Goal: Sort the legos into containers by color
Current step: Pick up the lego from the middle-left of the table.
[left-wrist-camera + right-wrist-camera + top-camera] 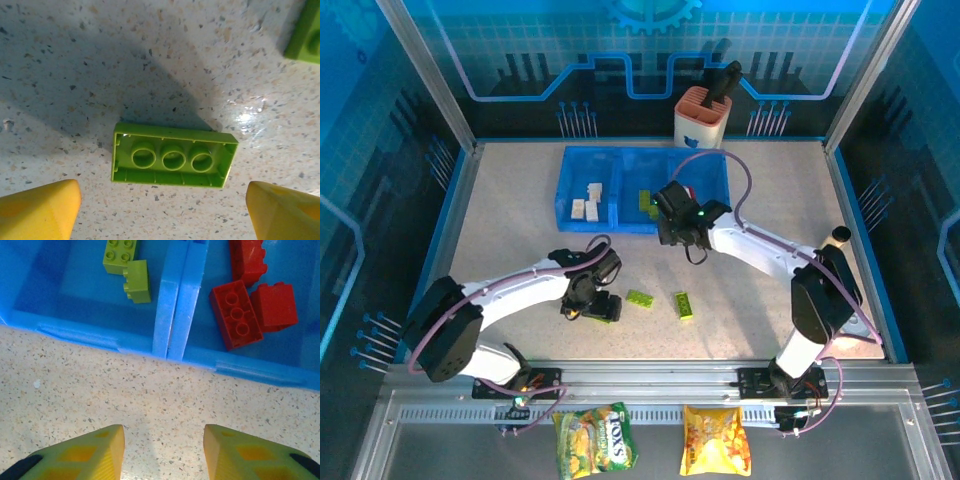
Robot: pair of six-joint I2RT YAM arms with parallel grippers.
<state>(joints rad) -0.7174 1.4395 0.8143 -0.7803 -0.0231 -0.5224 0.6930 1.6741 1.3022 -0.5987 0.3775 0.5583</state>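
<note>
Left wrist view: left gripper [162, 199] fingers spread astride the upturned green brick [172, 161] for pickup; right gripper [164, 434] fingers released, empty.

- A lime lego [174, 161] lies upside down, hollow side up, just ahead of the left gripper [162, 200].
- The blue containers [175, 315] are just ahead of the right gripper [164, 432], with green legos [127, 270] ahead-left and red legos [245, 305] ahead-right.

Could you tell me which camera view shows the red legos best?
The right wrist view: three red legos lie close and sharp in the right-hand blue compartment. In the top external view the right arm partly hides that compartment. The left wrist view faces a lime green brick on the table.
</note>
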